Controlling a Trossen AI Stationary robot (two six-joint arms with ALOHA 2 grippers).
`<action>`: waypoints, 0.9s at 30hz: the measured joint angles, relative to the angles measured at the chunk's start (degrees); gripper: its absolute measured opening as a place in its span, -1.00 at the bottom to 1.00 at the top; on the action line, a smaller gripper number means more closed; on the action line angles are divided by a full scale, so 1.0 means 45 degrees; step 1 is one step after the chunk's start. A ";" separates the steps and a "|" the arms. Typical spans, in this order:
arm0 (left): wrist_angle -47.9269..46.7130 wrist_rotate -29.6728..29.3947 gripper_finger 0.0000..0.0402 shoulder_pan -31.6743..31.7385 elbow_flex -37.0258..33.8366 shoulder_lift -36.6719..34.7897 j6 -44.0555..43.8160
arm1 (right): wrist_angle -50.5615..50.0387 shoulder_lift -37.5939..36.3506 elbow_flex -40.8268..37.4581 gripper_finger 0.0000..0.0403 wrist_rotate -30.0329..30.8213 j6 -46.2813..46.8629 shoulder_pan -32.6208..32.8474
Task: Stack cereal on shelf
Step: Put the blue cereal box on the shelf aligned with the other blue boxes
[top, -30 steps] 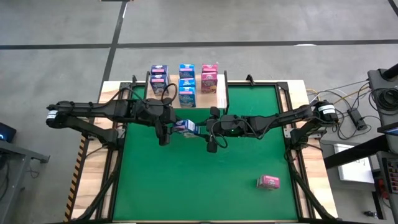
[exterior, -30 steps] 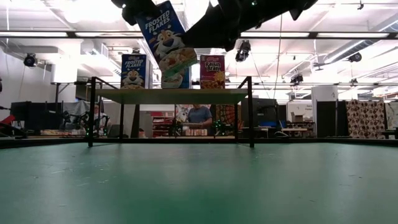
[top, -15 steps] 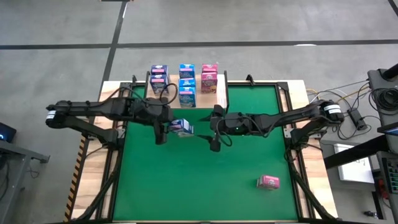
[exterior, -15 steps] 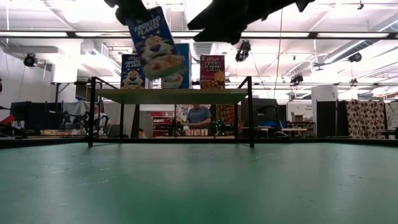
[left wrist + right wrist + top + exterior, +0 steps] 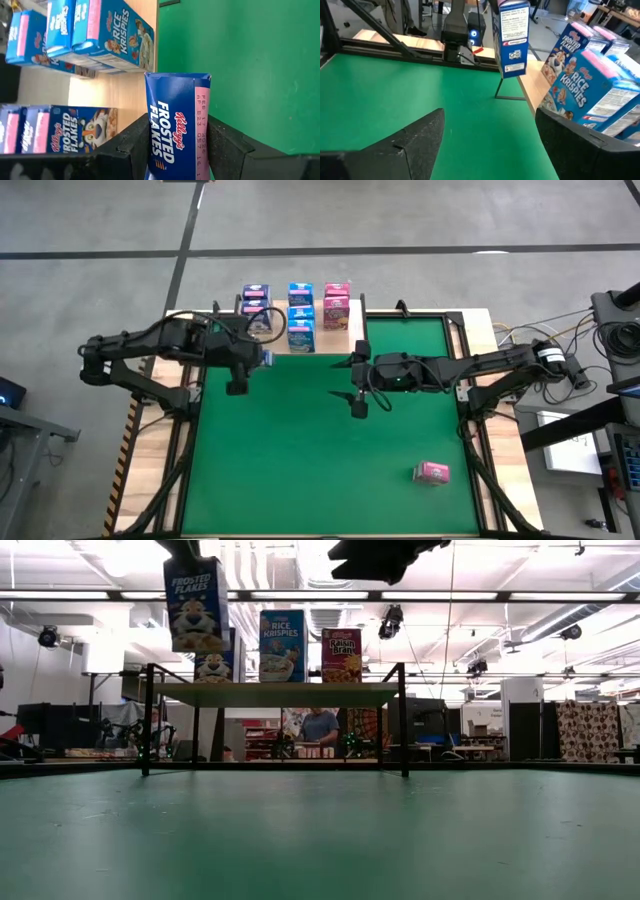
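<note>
Worktop: your green-matted wooden worktop (image 5: 300,460) carries one stray pink cereal box (image 5: 432,472), well apart from both arms.
Shelf: the light wooden shelf on black legs (image 5: 270,693) holds upright blue, pink and purple cereal boxes (image 5: 300,315).
Left gripper: the left gripper (image 5: 175,145) clamps a blue Frosted Flakes box (image 5: 177,125), held above the shelf's left end.
Right gripper: the right gripper (image 5: 490,135) hangs over mid-mat, spread wide, holding nothing.
Risk: lower too close and you could topple neighbouring boxes.
Hidden: you can't see the landing spot.
</note>
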 joint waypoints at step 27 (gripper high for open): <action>0.0395 0.4111 -0.27 0.5684 -0.0031 -0.0028 0.4435 | -0.0281 -0.0136 -0.0355 0.43 0.0005 -0.0831 -0.0203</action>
